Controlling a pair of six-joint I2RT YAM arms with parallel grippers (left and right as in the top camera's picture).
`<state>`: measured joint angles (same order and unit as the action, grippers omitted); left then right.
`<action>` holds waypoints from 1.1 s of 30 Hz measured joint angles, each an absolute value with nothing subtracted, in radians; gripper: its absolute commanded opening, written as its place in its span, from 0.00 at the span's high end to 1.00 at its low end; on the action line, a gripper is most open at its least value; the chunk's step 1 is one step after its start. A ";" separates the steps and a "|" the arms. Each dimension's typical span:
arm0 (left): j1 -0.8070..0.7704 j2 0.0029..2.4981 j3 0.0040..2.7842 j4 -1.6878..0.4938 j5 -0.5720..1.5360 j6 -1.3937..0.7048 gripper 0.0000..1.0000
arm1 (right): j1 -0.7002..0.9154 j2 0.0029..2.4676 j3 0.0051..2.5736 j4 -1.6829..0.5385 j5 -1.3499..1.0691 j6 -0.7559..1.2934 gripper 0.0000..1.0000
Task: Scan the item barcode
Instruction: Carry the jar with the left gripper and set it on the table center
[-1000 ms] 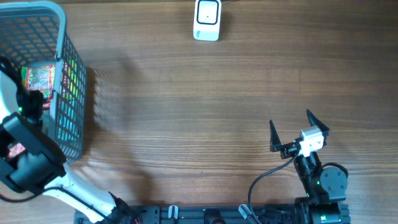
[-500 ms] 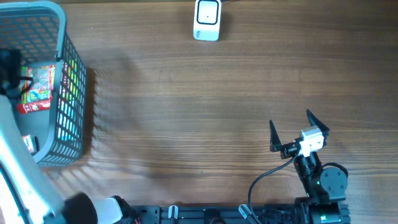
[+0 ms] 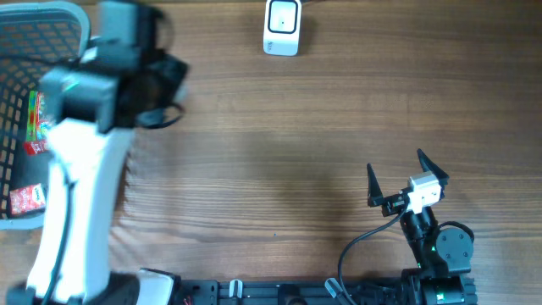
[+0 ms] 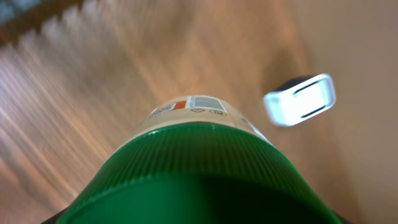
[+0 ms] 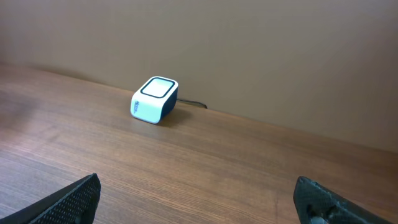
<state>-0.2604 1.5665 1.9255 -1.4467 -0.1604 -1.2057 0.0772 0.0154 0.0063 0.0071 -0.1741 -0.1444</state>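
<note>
Table (image 3: pixel 296 169), basket (image 3: pixel 51 12) of packets (image 3: pixel 25 196), left pincer (image 3: pixel 163 91) gripping jar (image 4: pixel 199 168)

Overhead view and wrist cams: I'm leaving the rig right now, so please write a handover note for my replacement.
Left gripper: shut on a green-lidded jar with a beige label, held above the wooden table near the grey plastic basket.
Right gripper: open, empty, near the front edge.
White box-shaped scanner: at the far edge.
Done: jar picked up, barcode visible on its label.
Left: present the barcode to the scanner.
</note>
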 measured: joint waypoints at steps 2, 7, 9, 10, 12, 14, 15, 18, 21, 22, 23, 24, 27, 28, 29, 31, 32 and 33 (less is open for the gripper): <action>-0.315 1.630 1.925 -1.458 -0.159 -1.256 0.34 | 0.077 0.015 0.006 0.007 -0.174 -0.144 0.00; -0.466 1.806 1.925 -1.459 -0.159 -1.437 0.35 | 0.077 0.015 0.006 0.007 -0.174 -0.144 0.00; -0.523 1.871 1.925 -1.459 -0.160 -1.527 0.35 | 0.077 0.015 0.006 0.007 -0.174 -0.144 0.00; -0.548 1.898 1.925 -1.459 -0.160 -1.581 0.35 | 0.077 0.015 0.006 0.007 -0.174 -0.144 0.00; -0.606 1.959 1.925 -1.455 -0.159 -1.704 0.36 | 0.077 0.015 0.006 0.007 -0.174 -0.144 0.00; -0.673 2.033 1.925 -1.424 -0.154 -1.817 0.36 | 0.077 0.015 0.006 0.007 -0.174 -0.144 0.00; -0.697 2.064 1.925 -1.413 -0.143 -1.866 0.36 | 0.077 0.015 0.006 0.007 -0.174 -0.144 0.00; -0.743 2.142 1.925 -1.346 -0.098 -1.981 0.36 | 0.077 0.015 0.006 0.007 -0.174 -0.144 0.00; -0.757 2.204 1.925 -1.258 -0.039 -2.024 0.36 | 0.077 0.015 0.006 0.007 -0.174 -0.144 0.00; -0.757 2.219 1.925 -1.227 -0.020 -2.024 0.36 | 0.077 0.015 0.006 0.007 -0.174 -0.144 0.00; -0.757 2.242 1.925 -1.173 0.009 -2.025 0.36 | 0.077 0.015 0.006 0.007 -0.174 -0.144 0.00; -0.757 2.254 1.925 -1.146 0.025 -2.025 0.37 | 0.077 0.015 0.006 0.007 -0.174 -0.144 0.00; -0.757 2.296 1.926 -1.099 0.078 -2.025 0.34 | 0.077 0.015 0.006 0.007 -0.174 -0.144 0.00; -0.757 2.297 1.927 -1.106 0.085 -2.025 0.33 | 0.077 0.015 0.006 0.007 -0.174 -0.144 0.00; -0.756 2.299 1.929 -1.124 0.092 -2.025 0.30 | 0.077 0.015 0.006 0.007 -0.174 -0.144 0.00; -0.756 2.304 1.929 -1.158 0.101 -2.025 0.23 | 0.077 0.015 0.006 0.007 -0.174 -0.144 0.00; -0.756 2.308 1.929 -1.178 0.104 -2.025 0.16 | 0.077 0.015 0.006 0.007 -0.174 -0.144 0.00; -0.756 2.314 1.929 -1.185 0.104 -2.025 0.12 | 0.077 0.015 0.006 0.007 -0.174 -0.144 0.00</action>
<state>-0.7563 2.3142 1.9285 -1.1854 0.1040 -2.0247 0.0772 0.0154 0.0063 0.0071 -0.1741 -0.1444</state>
